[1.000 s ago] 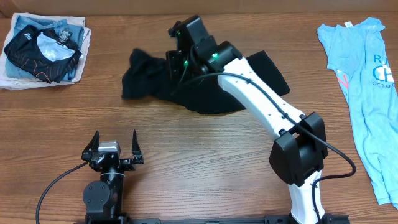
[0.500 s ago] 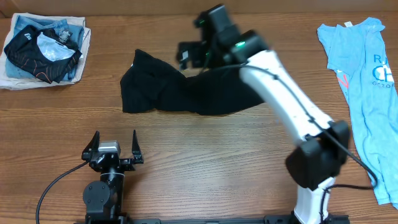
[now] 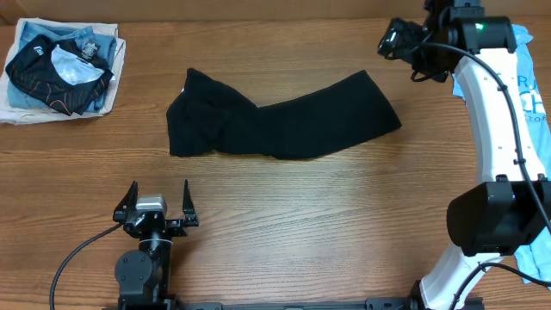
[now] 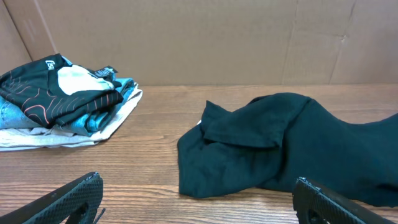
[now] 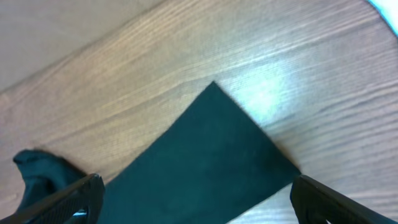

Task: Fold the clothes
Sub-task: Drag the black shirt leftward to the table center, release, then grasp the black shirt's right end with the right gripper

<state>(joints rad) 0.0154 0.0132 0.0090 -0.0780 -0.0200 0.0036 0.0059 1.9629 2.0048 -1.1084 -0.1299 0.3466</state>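
Black T-shirt: one, bunched in a long band on the surface toward 12 o'clock; right fingers spread empty near its 2 o'clock corner, left fingers spread idle at 7 o'clock, likely awaiting flattening.

overhead top-down, whole table; l wrist low, level; r wrist high, tilted down; all share black shirt

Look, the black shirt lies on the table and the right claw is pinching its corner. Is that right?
Not quite. The black shirt does lie on the table, but the right gripper is open and holds nothing; it hangs above the shirt's corner, as the right wrist view shows.
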